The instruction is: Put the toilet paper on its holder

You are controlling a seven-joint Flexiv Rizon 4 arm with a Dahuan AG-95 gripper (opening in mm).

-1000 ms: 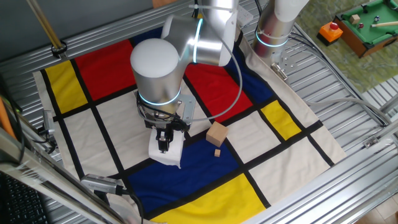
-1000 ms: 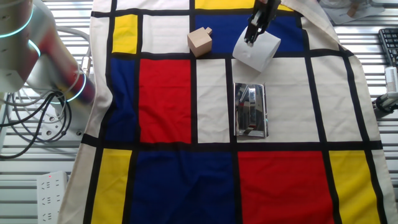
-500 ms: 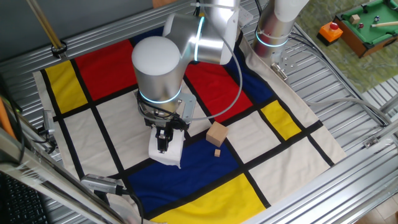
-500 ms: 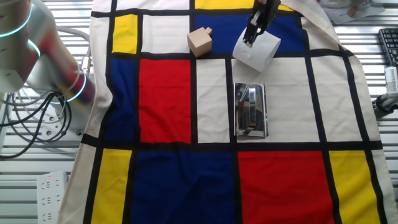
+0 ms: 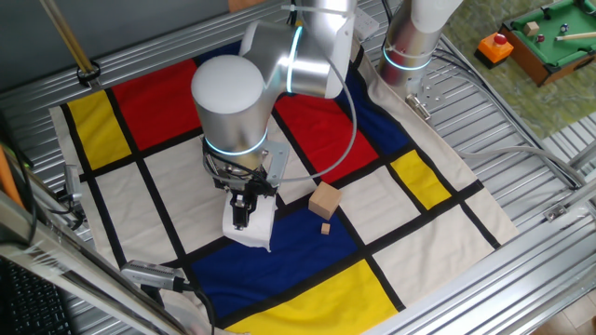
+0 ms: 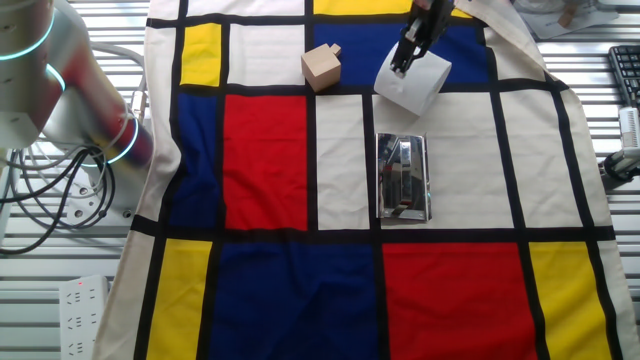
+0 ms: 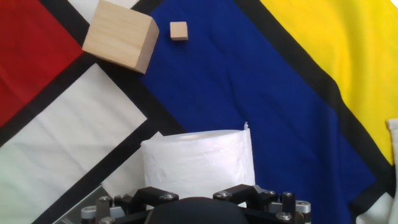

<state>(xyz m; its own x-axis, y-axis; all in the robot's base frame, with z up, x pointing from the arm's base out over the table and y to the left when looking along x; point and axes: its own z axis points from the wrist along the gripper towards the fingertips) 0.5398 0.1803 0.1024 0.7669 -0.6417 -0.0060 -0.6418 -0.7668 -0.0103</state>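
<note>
1. My jaws gripped the toilet paper (image 7: 198, 163), bottom centre of the hand view.
2. The holder (image 6: 403, 177) lay mid-frame in the other fixed view, just beside the roll.
3. A wooden cube (image 7: 120, 35) sat upper left.

Toilet paper (image 6: 411, 80) between wooden cube (image 6: 321, 67) and holder (image 6: 403, 178), all on the cloth (image 6: 460, 170).

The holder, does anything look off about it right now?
Yes. The holder seems to lie flat on a white square of the cloth, with no rod visibly standing up. The toilet paper sits beside it at the tool.
</note>
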